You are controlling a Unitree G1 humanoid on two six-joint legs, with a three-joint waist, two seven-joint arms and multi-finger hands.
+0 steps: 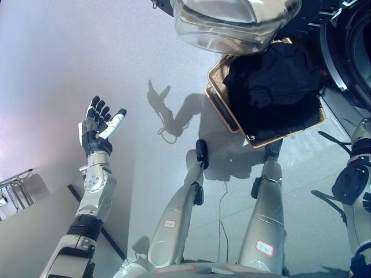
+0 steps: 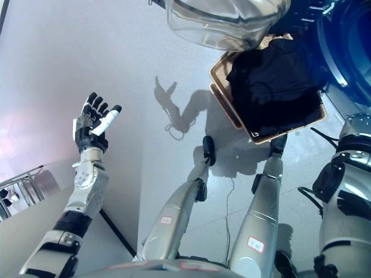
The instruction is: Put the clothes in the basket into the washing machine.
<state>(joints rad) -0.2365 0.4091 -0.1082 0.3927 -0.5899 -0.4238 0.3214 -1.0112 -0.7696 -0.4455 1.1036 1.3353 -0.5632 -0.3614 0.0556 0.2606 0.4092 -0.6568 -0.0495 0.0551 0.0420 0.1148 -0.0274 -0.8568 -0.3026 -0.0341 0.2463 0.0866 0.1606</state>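
A tan wicker basket [image 1: 223, 104] stands on the floor ahead and holds dark clothes [image 1: 272, 90]. The washing machine's open clear door [image 1: 226, 23] hangs over the basket's far end, and the drum opening [image 1: 353, 40] shows at the far right. My left hand [image 1: 98, 127] is open, fingers spread, raised over the bare floor to the left, well apart from the basket; it also shows in the right eye view [image 2: 93, 124]. My right arm comes in at the right edge, but its hand shows in neither view.
A grey floor [image 1: 69, 58] spreads to the left and ahead. A light panel edge [image 1: 35, 226] and a metal rack [image 1: 14, 191] sit at the lower left.
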